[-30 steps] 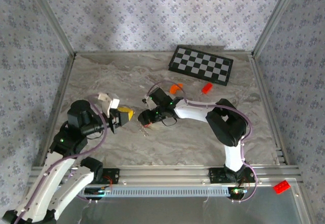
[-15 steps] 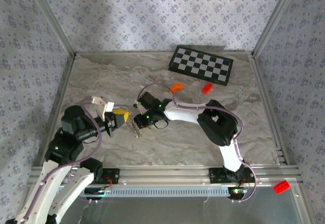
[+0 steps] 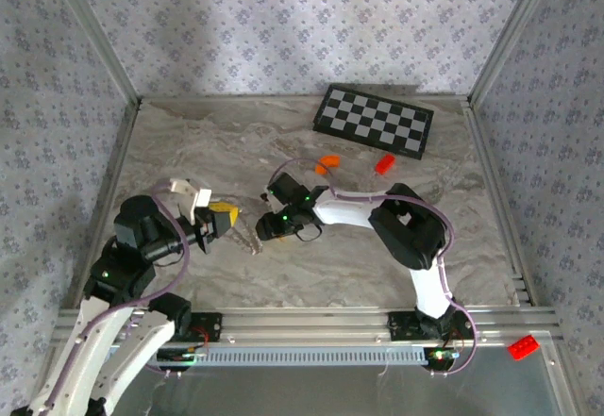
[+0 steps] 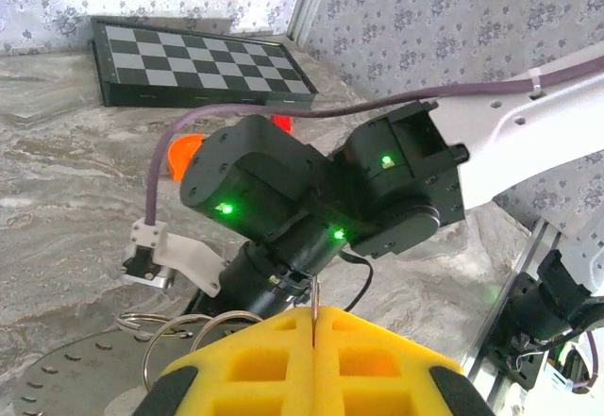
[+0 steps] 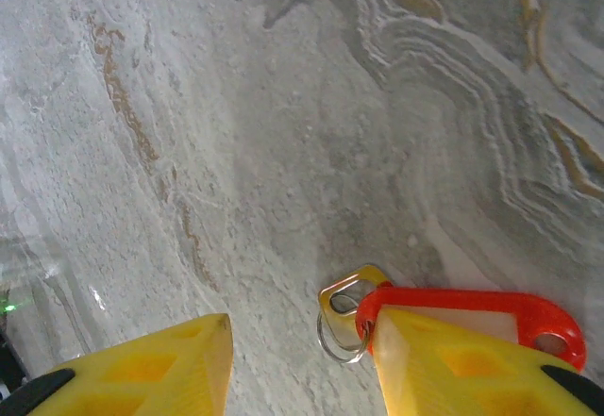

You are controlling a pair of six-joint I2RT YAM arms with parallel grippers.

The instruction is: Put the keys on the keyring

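Right wrist view: keys (image 5: 472,305) are seen at 4 o'clock of frame as a flat red plastic tag with a small silvery ring at its 9 o'clock end. Whether the tag lies on the marble table (image 5: 283,105) or just above it cannot be told.

Handling, as judged:
- The tag is light, stiff, thin and smooth, so it is likely to skate or flip if nudged edge-on.
- Best taken across the flat red faces, at the end away from the ring, so the ring end is left free for threading.

Right gripper (image 5: 302,341):
- The jaws are spread partway and the gap between them is bare but for the ring end of the tag, so nothing is pinched.
- The tag's lower edge is covered or touched by the 3 o'clock fingertip (image 5: 453,369). No grip can be claimed from that.

Left wrist view, left gripper (image 4: 313,322):
- The pads are pressed together, with a thin metal edge of the keyring (image 4: 312,301) pinched upright in the seam.
- More wire loops are seen at 9 o'clock of the pads.
- The keyring is judged light and springy, and its free part is likely to swing, so a slow approach is called for.

In the top external view the two grippers are near each other at table centre, left one at 9 o'clock of the right.
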